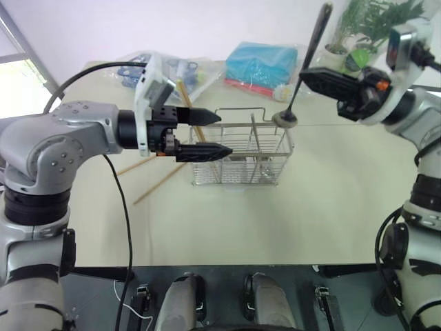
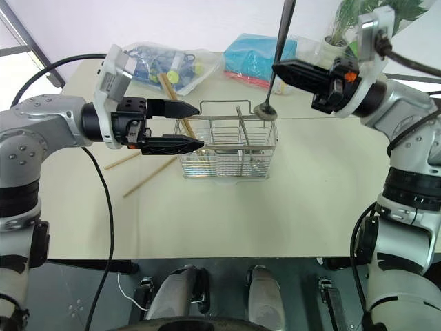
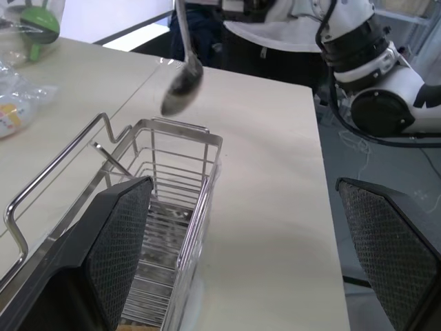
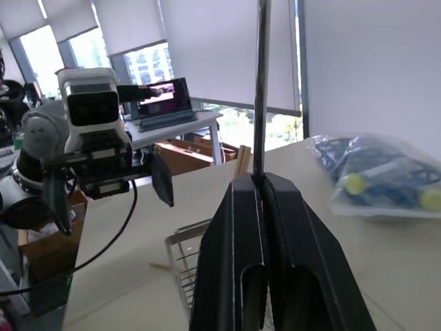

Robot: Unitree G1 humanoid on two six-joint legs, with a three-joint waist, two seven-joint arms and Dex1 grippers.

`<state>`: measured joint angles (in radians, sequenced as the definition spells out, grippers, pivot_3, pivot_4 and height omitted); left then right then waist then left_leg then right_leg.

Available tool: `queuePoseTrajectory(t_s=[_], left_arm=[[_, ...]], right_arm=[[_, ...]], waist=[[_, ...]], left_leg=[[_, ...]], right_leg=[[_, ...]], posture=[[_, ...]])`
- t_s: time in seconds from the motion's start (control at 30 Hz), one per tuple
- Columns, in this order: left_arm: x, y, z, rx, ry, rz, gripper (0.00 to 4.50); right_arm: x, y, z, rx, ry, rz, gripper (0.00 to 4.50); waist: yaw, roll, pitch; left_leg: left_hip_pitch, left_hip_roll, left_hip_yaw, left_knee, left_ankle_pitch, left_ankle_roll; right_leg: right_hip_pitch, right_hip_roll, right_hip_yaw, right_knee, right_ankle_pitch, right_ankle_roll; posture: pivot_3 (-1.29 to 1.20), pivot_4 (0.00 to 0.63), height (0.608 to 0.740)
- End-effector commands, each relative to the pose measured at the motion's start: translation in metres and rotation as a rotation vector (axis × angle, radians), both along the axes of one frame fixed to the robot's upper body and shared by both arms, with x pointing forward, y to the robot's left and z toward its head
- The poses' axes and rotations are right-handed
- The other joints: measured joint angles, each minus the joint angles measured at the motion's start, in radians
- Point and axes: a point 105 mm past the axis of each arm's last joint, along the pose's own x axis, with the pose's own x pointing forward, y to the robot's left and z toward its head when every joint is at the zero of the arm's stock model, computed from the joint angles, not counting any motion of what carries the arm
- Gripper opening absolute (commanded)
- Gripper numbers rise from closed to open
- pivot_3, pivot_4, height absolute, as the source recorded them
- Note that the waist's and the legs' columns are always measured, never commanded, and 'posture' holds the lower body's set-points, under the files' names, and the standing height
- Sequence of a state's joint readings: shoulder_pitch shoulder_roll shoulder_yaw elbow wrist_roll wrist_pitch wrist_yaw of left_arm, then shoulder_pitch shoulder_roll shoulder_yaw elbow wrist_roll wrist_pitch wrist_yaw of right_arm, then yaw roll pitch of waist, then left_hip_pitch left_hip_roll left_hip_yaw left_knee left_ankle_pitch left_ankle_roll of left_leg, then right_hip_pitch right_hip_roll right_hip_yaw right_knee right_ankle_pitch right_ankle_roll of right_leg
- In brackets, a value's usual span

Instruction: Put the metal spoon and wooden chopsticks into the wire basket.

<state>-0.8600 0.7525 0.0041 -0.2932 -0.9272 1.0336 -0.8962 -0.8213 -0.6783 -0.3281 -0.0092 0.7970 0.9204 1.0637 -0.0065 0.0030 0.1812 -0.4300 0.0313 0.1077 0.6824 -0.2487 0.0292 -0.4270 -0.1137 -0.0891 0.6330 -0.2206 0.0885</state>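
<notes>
The metal spoon (image 1: 303, 65) is light, rigid and slick, so a pinch on its thin handle can let it swing or slip; the right gripper (image 1: 308, 81) is clamped on the handle about midway, which leaves the round bowl hanging down just over the right end of the wire basket (image 1: 242, 155). It is small, shiny and silver, with a straight narrow handle pointing up. The wooden chopsticks (image 1: 160, 183) look light, stiff and less slippery, best pinched near the middle; two lie on the table (image 1: 275, 227) left of the basket, two lean inside it. The left gripper (image 1: 224, 133) hovers by the basket's left end, fingers wide apart and empty
</notes>
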Motion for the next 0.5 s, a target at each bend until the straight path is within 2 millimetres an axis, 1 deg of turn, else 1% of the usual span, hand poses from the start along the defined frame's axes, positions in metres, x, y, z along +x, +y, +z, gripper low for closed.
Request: queuePoseTrajectory(t_s=[0.03,0.07,0.13,0.27,0.33,0.37,0.43,0.47,0.5], left_arm=[[-0.004,-0.003,0.012,-0.008,-0.063,-0.019,4.5],[-0.004,-0.003,0.012,-0.009,-0.065,-0.019,4.5],[-0.004,-0.003,0.014,-0.011,-0.068,-0.02,4.5],[-0.005,-0.003,0.014,-0.012,-0.07,-0.021,4.5],[-0.005,-0.002,0.013,-0.012,-0.071,-0.016,4.5],[-0.004,-0.002,0.014,-0.013,-0.072,-0.013,4.5],[-0.004,-0.001,0.014,-0.016,-0.075,-0.008,4.5],[-0.004,-0.001,0.014,-0.017,-0.076,-0.006,4.5],[-0.005,0.0,0.015,-0.018,-0.078,-0.001,4.5]], right_arm=[[-0.006,0.009,-0.004,0.019,-0.024,0.004,0.04],[-0.002,0.012,-0.013,0.009,-0.013,-0.015,0.04],[0.004,0.014,-0.023,-0.008,-0.005,-0.049,0.04],[0.011,0.018,-0.033,-0.031,-0.001,-0.087,0.04],[0.017,0.019,-0.042,-0.047,0.025,-0.121,0.63],[0.019,0.018,-0.044,-0.051,0.021,-0.13,0.87],[0.021,0.016,-0.043,-0.056,0.001,-0.15,1.78],[0.022,0.014,-0.041,-0.054,-0.011,-0.164,2.34],[0.025,0.011,-0.037,-0.047,-0.017,-0.182,2.78]], waist=[[-0.003,0.0,0.0],[-0.004,0.0,0.0],[-0.005,0.0,0.0],[-0.004,0.0,0.0],[-0.004,0.0,0.0],[-0.004,0.0,0.0],[-0.004,0.0,0.0],[-0.004,0.0,0.0],[-0.004,0.0,0.0]], left_leg=[[0.0,0.0,0.0,0.0,0.0,0.001],[0.0,0.0,0.0,0.0,-0.001,0.001],[0.0,0.0,0.0,0.0,-0.001,0.001],[0.0,0.0,0.0,0.0,0.0,0.001],[0.0,0.0,0.0,0.0,0.0,0.001],[0.0,0.0,0.0,0.0,0.0,0.001],[0.0,0.0,0.0,0.0,0.0,0.0],[0.0,0.0,0.0,0.0,0.0,0.001],[0.0,0.0,0.0,0.0,0.0,0.001]], right_leg=[[0.0,0.0,0.0,0.0,0.0,0.0],[0.0,0.0,0.0,0.0,0.0,0.0],[0.0,0.001,0.0,0.0,0.0,0.0],[-0.001,0.001,0.0,0.0,0.0,0.0],[-0.001,0.001,0.0,0.0,0.0,0.0],[-0.001,0.001,0.0,0.0,0.0,0.0],[-0.001,0.001,0.0,0.0,0.0,0.0],[-0.001,0.001,0.0,0.0,0.0,0.0],[-0.001,0.001,0.0,0.0,0.0,0.0]], posture=[[0.0,0.15,0.715],[0.0,0.15,0.715],[0.0,0.15,0.715],[0.0,0.15,0.715],[0.0,0.15,0.715],[0.0,0.15,0.715],[0.0,0.15,0.715],[0.0,0.15,0.715],[0.0,0.15,0.715]])
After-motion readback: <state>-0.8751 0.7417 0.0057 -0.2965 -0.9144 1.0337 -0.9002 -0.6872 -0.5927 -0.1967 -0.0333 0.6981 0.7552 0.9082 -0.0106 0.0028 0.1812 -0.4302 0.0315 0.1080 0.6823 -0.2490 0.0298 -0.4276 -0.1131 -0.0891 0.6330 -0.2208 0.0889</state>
